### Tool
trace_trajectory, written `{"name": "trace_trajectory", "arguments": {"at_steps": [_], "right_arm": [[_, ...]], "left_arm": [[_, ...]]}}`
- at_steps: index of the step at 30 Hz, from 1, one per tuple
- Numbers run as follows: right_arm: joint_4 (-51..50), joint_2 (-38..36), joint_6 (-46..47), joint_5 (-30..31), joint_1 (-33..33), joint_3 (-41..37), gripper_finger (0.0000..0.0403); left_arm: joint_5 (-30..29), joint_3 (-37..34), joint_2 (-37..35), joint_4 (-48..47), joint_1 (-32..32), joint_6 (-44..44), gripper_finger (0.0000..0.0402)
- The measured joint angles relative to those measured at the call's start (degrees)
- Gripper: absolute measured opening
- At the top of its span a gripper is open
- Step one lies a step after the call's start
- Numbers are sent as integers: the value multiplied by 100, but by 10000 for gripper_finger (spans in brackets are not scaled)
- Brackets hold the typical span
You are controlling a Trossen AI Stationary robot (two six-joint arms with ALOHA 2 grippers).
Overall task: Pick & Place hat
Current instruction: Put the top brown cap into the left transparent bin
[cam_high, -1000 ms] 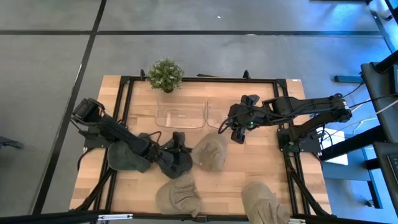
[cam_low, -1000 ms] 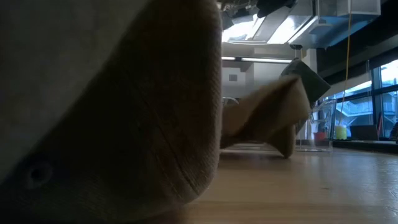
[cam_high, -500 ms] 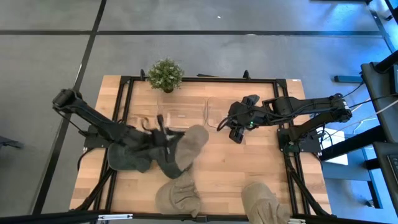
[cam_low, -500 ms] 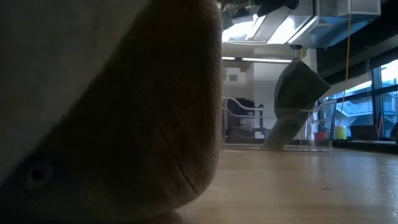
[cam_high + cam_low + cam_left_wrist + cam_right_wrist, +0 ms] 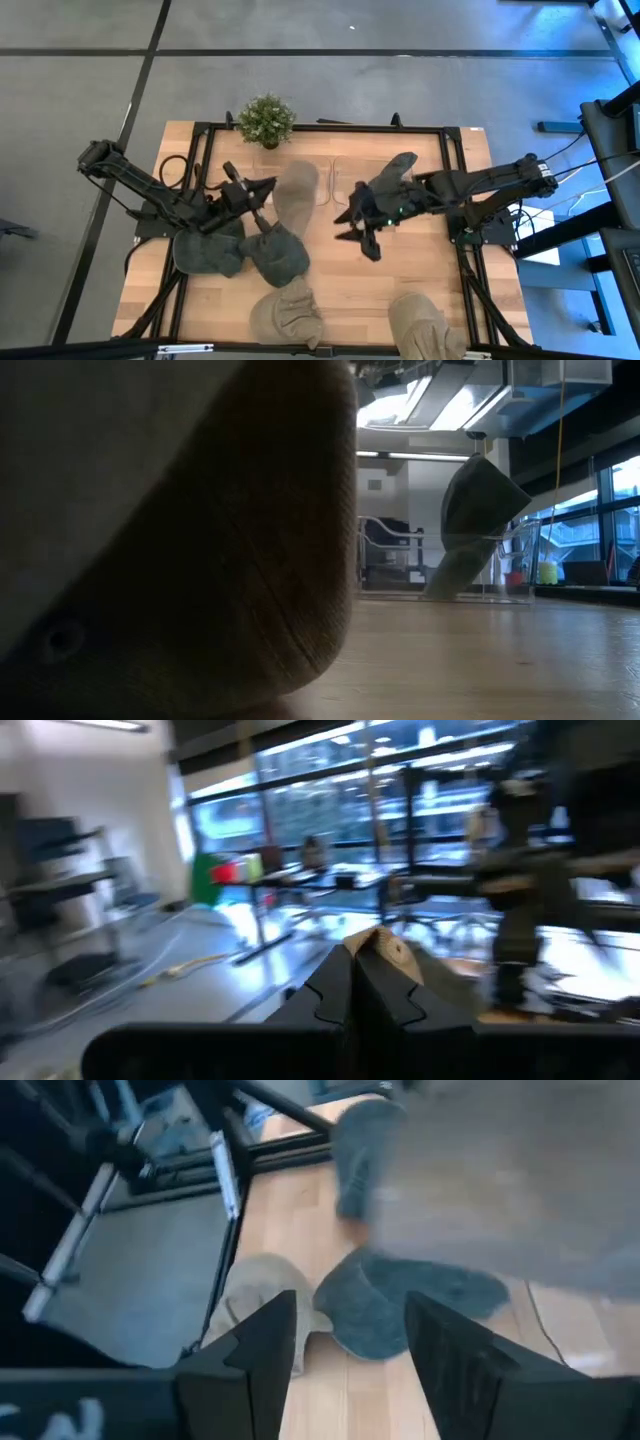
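The work surface is a light wooden table [image 5: 420,290] edged by a black metal frame [image 5: 320,128], standing on a grey tiled floor. A small potted plant [image 5: 266,121] sits at the far edge and serves as the reference point below. In the low view, the room beyond shows ceiling lights and large windows.

Just in front of the plant lie two clear plastic trays [image 5: 340,180] side by side. The tan hat [image 5: 293,197] hangs over the tray nearest the plant, gripped by the left gripper [image 5: 262,190], whose fingers [image 5: 345,995] are clenched on the fabric. The hat's lower end hangs in the air well above the tray.

The right gripper [image 5: 355,222] hovers over bare wood to the plant's right, beside the second tray, with its fingers [image 5: 262,1340] spread apart and holding nothing.

Further from the plant, two dark grey hats [image 5: 240,255] lie touching each other under the left arm. At the near edge lie a beige hat [image 5: 288,315] and a second beige hat [image 5: 425,325], well apart. Open wood remains between them and below the right gripper.
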Motion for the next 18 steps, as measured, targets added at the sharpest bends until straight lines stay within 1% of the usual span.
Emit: {"name": "trace_trajectory", "arguments": {"at_steps": [4,5,8,10,13,16,18], "right_arm": [[393,279,-732,592,186,0,238],[538,375,-872,845,218,0,252],[963,665,-1034,1944,291,0,287],[1082,847,-1312,2387,293,0,303],[1205,1108,-1416,2580,293,0,316],[1679,1296,-1455,2615,330,0,319],[1914,1414,-1501,2847,384,2,320]], "left_arm": [[-265,0,-3,26,2,-218,3],[-336,0,-3,32,2,-271,3],[-535,0,-3,34,2,-307,3],[-575,0,-3,37,2,-310,3],[-715,0,-1,73,0,-377,3],[-887,0,-1,78,0,-404,3],[-871,0,-1,180,0,-426,3]]}}
